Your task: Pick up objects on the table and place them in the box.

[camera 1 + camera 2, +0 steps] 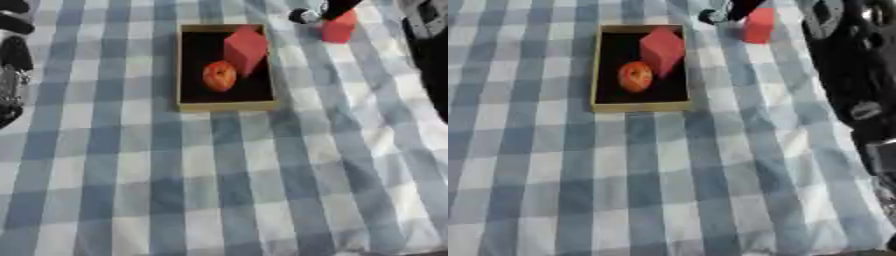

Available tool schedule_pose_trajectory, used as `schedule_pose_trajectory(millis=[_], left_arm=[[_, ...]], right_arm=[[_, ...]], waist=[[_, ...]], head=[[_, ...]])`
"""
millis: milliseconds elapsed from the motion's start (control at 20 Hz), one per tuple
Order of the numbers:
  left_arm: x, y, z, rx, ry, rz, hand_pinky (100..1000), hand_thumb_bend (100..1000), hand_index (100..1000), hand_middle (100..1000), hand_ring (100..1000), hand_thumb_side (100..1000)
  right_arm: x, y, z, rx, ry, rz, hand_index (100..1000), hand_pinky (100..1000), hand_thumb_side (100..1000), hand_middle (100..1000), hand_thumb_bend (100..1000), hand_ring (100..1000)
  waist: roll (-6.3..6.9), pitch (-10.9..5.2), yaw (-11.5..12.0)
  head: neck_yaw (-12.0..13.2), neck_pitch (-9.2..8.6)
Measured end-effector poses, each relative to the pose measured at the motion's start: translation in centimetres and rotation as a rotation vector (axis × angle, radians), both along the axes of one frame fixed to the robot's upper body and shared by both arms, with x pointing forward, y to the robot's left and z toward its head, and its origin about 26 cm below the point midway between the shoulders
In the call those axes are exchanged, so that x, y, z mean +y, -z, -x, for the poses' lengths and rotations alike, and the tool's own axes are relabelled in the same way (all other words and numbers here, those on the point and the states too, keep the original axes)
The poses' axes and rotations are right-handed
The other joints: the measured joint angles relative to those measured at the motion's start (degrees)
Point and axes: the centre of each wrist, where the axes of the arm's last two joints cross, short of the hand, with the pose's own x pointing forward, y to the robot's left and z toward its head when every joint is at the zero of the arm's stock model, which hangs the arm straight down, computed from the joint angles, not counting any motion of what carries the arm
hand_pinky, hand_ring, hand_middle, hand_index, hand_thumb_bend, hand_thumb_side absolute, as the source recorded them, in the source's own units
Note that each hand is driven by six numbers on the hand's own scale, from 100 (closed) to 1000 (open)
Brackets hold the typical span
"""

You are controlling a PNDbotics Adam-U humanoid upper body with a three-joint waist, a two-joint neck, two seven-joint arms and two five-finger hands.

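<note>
Right hand (pixel 317 13) touching red block (pixel 339 27).

Your widest free room is the near half of the surface (pixel 219 200): the checked cloth lies bare from the box (pixel 185 65) down to the near edge, and likewise in the strip left of the box. Inside the box, a red block (pixel 245 50) fills the far right part and an orange round thing (pixel 219 76) sits beside it at the middle; the left side and the near end show bare black floor. Right of the box's far corner, the right hand (pixel 308 15) is at a red upright block (pixel 339 27), narrowing that gap. The right arm (pixel 846 75) fills the right edge, the left arm (pixel 13 65) the left edge.
</note>
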Motion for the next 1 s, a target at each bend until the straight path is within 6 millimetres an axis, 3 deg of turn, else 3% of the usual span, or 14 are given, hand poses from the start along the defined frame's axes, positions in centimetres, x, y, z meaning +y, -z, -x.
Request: schedule_pose_trajectory(millis=[300, 500, 1000], left_arm=[[0.2, -1.1, -0.1, -0.04, 0.003, -0.01, 730, 100, 644, 681, 797, 539], [0.0, -2.0, -0.3, -0.068, 0.014, 0.018, 730, 100, 643, 678, 797, 546], [-0.2, -2.4, -0.3, -0.068, 0.026, 0.052, 729, 100, 642, 676, 797, 544]], right_arm=[[-5.8, 0.1, 1.0, 0.037, 0.12, 0.049, 1000, 909, 498, 949, 454, 986], [-8.9, -0.2, 2.0, 0.047, 0.182, 0.057, 1000, 912, 526, 949, 455, 986], [-11.3, 0.2, 1.4, 0.111, 0.282, 0.033, 1000, 916, 524, 945, 457, 989]], waist=[[-0.04, 0.71, 0.12], [-0.14, 0.99, 1.01], [-0.72, 1.18, 2.36]], head=[[-0.44, -0.25], [-1.04, -1.29], [-1.45, -3.25]])
